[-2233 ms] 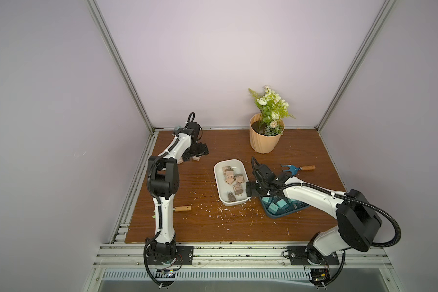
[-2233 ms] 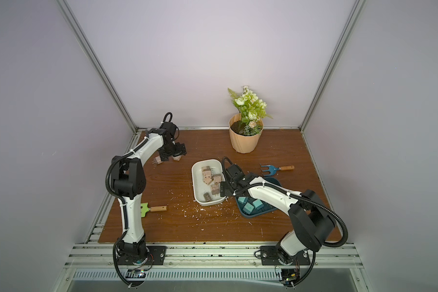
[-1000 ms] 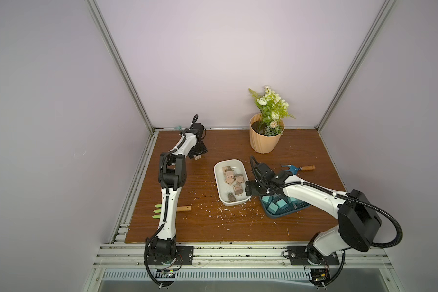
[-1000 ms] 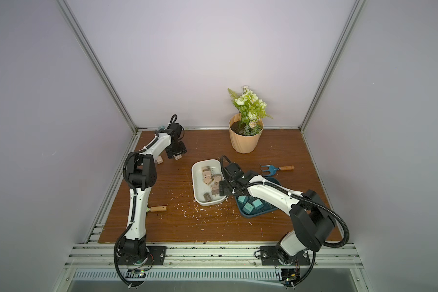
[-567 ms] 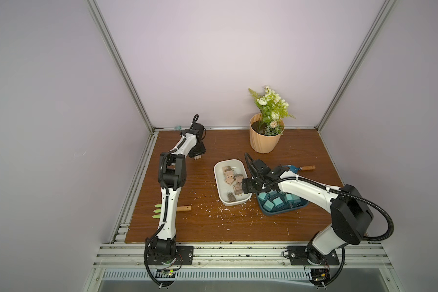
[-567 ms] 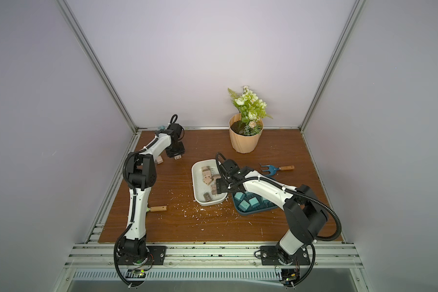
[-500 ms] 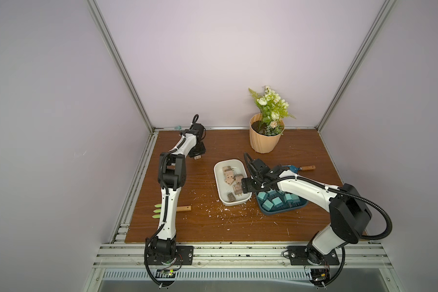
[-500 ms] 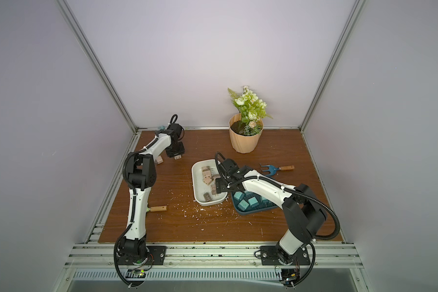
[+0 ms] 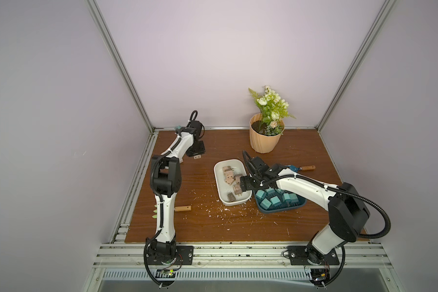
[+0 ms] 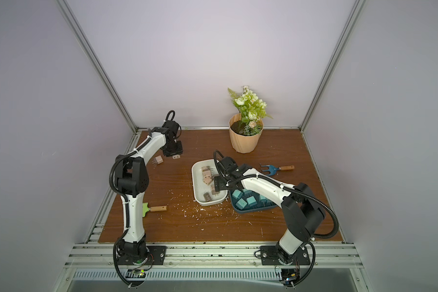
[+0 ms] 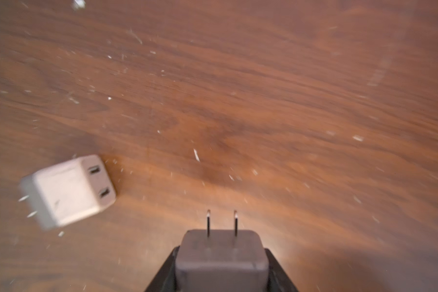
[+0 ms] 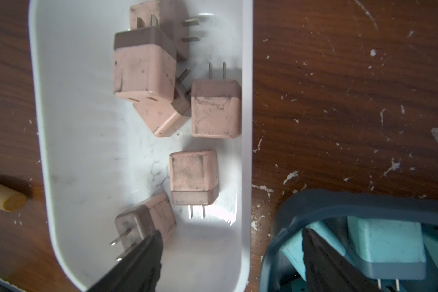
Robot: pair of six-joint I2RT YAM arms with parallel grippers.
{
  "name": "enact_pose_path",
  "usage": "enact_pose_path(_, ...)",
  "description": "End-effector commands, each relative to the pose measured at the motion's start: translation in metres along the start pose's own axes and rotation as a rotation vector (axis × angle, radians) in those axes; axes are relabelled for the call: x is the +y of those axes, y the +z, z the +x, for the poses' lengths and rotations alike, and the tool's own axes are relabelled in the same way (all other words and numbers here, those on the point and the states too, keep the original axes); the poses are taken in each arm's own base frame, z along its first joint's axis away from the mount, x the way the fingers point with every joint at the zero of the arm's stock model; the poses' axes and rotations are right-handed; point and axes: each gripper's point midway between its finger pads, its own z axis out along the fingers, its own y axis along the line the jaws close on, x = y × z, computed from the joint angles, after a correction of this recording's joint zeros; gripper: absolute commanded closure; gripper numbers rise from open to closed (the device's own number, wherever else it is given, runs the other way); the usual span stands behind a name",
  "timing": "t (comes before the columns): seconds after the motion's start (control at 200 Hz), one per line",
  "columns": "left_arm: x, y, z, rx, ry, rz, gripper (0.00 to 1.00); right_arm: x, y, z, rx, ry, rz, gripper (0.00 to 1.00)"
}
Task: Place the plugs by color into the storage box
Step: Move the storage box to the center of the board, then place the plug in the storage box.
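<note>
The left end effector (image 11: 221, 268) is near the far left corner of the table (image 9: 238, 227), pressed together on a tan plug (image 11: 221, 252). The plug's two prongs point out ahead of the fingers. It is low over the wood, but does not touch it. A loose tan plug (image 10: 158, 160) lies on its side just beside it, toward the left edge. In a top view the left arm (image 9: 180, 146) hides this plug.

In the middle of the table a white tub (image 9: 216, 182) holds six tan plugs (image 12: 144, 68), lying at all angles. A teal tub (image 9: 301, 202) sits just beside its right side, toward the near edge, with teal plugs (image 9: 274, 201) in it.

The right end effector (image 12: 231, 233) is spread wide and holds nothing. It straddles the two tubs, with both rims between its fingers. One finger (image 12: 142, 260) is above the white tub, and the other is above the teal plugs.

A flower pot (image 9: 264, 141) stands at the far edge, right of the middle. A blue garden fork (image 10: 276, 169) lies between the pot and the teal tub, toward the right edge. A green garden fork (image 10: 153, 209) lies near the left edge, its head partly under the left arm. White chips (image 9: 225, 215) are scattered over the wood on the near side of the tubs.
</note>
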Motion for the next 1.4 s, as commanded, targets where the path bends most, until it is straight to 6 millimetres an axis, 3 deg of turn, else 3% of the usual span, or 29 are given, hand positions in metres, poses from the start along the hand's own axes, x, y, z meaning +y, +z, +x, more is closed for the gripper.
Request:
enact_pose_path(0.0,-0.027,-0.026,0.028,0.019,0.076,0.045,0.62,0.009,-0.015,-0.012,-0.059,-0.016,-0.033,0.11)
enact_pose_path(0.29,-0.087,-0.077,0.094,0.030,0.189,0.160,0.62,0.003,-0.019,-0.010,-0.078,0.002,-0.023,0.11)
enact_pose_path(0.475,-0.108,-0.082,0.133,0.068,0.243,0.178,0.62,-0.001,-0.017,-0.003,-0.077,0.012,-0.021,0.11)
enact_pose_path(0.976,-0.105,-0.060,0.187,0.146,0.322,0.124,0.62,-0.013,-0.019,0.011,-0.082,0.060,-0.018,0.11)
enact_pose_path(1.126,-0.101,-0.049,0.212,0.191,0.341,0.106,0.62,-0.013,-0.016,0.013,-0.079,0.062,-0.016,0.11)
enact_pose_path(1.396,-0.097,-0.027,0.223,0.204,0.374,0.060,0.61,-0.010,-0.014,0.007,-0.078,0.054,-0.013,0.11)
